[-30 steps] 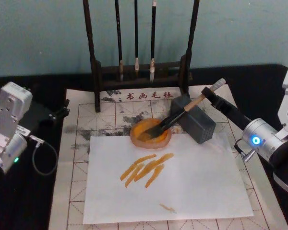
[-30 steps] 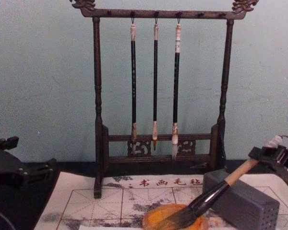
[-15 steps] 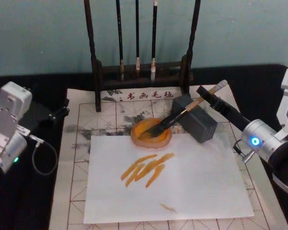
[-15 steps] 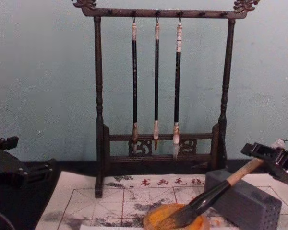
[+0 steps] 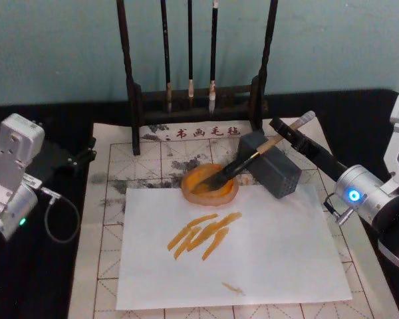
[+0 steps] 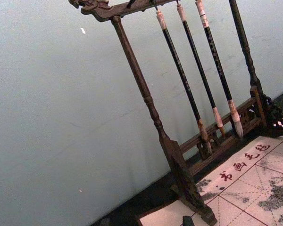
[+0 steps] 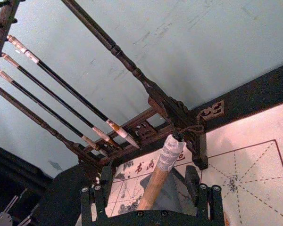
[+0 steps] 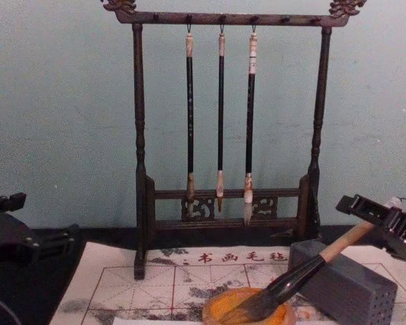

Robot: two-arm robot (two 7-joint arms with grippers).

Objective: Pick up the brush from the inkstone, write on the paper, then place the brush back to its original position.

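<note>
Orange-yellow strokes [image 5: 203, 234] already marked a plain white sheet [image 5: 279, 259] laid over the gridded paper [image 5: 103, 232] on the bench, so the writing step looked finished. The brush [image 5: 253, 159] lay slanted, its dark bristles in the round orange inkstone [image 5: 199, 191] and its tan handle propped over the grey block [image 5: 274, 174] just beside the dish. That suggested the brush was back in its resting place, or very nearly. The right gripper [image 5: 287, 130] was at the handle's upper end; in the right wrist view the fingers [image 7: 192, 181] stood apart on either side of the handle without pressing it, so they appeared released. Judging by this, what remained was for the right arm to draw clear without nudging the brush. The left gripper [image 5: 86, 151] sat parked at the paper's left edge, near the brush rack [image 5: 194, 93]; it was open and empty.
</note>
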